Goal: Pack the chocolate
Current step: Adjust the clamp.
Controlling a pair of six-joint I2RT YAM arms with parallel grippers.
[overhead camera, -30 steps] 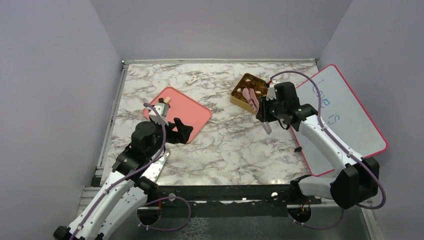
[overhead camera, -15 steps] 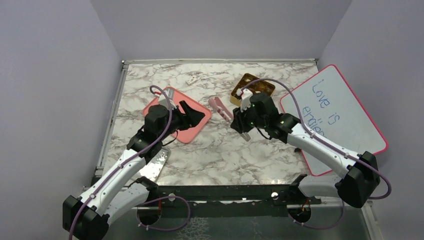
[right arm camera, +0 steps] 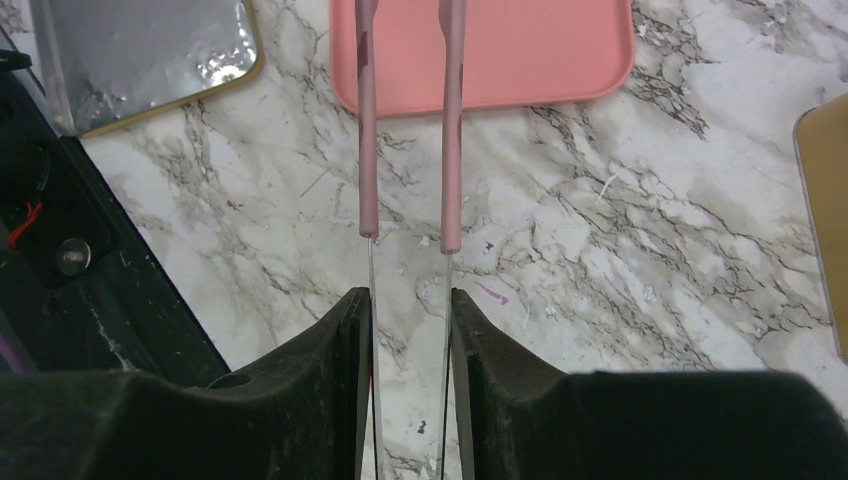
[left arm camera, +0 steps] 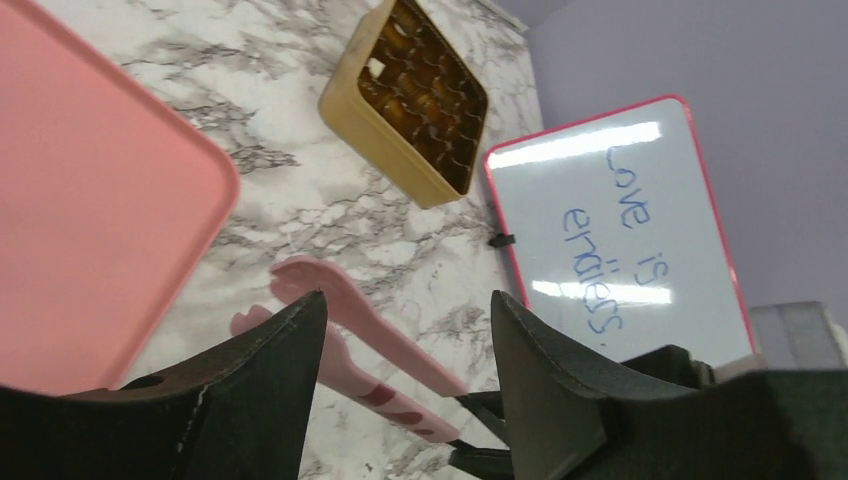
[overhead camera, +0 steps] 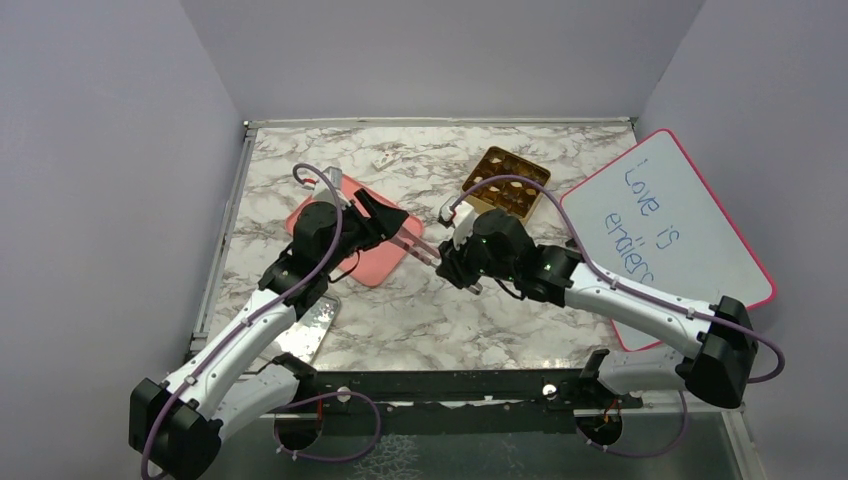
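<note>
Pink tweezers (right arm camera: 366, 120): pinched at near end between right fingers (right arm camera: 300, 400), closed on both blades; far end held out above bench (overhead camera: 450, 310) toward left arm, apparently for handover. Left fingers (left arm camera: 260, 400): parted, near that far end, contact unclear. Chocolate (left arm camera: 425, 95): in gold box (left arm camera: 370, 140) compartments, well apart.

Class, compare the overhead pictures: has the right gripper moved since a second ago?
Yes. The right gripper, holding the pink tweezers, has moved left, away from the gold box toward the pink tray.
</note>
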